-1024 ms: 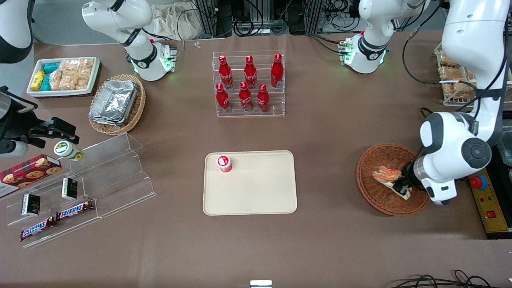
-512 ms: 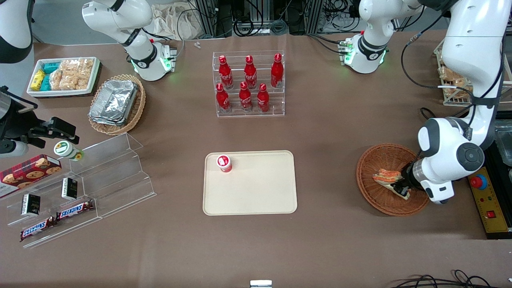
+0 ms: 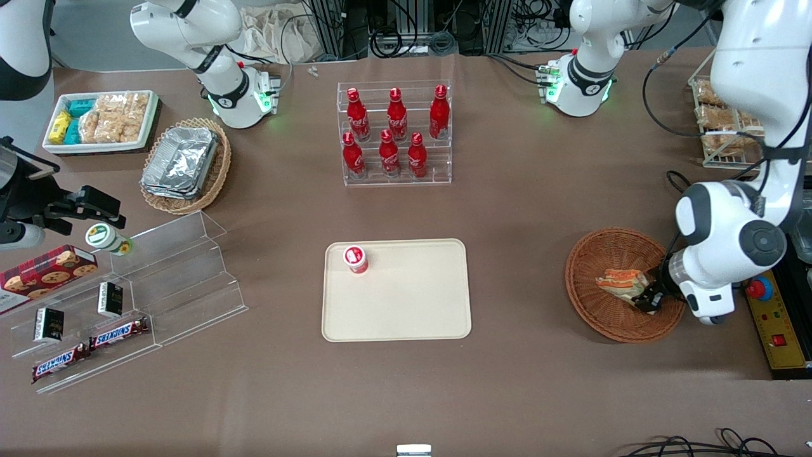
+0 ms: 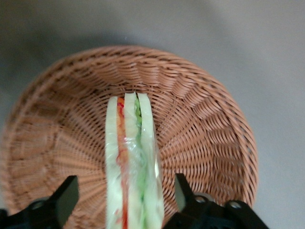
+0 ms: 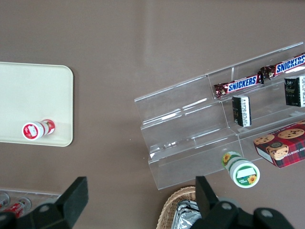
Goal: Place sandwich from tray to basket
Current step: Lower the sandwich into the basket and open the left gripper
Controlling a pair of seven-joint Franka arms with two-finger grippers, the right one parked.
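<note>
1. See sandwich (image 4: 133, 157) lying in wicker basket (image 3: 582, 298), well apart from tray (image 3: 406, 304); filling stripes facing the wrist camera.
2. Probably handles light and soft: bread squashes easily, filling can shear. Expect some slip from the clear wrap. Treat as fragile.
3. If regripping, take across both bread flanks near mid-length, light squeeze only. Avoid pinching a loose end of wrap.
4. Read left gripper (image 4: 126, 178) as released: jaws spread wide, one on each flank, visible gap to the bread both ways. Holding nothing, no contact seen. Located low over basket, at one end of sandwich.
5. Judge placement as done. Next, lift straight up without brushing bread or rim.
</note>
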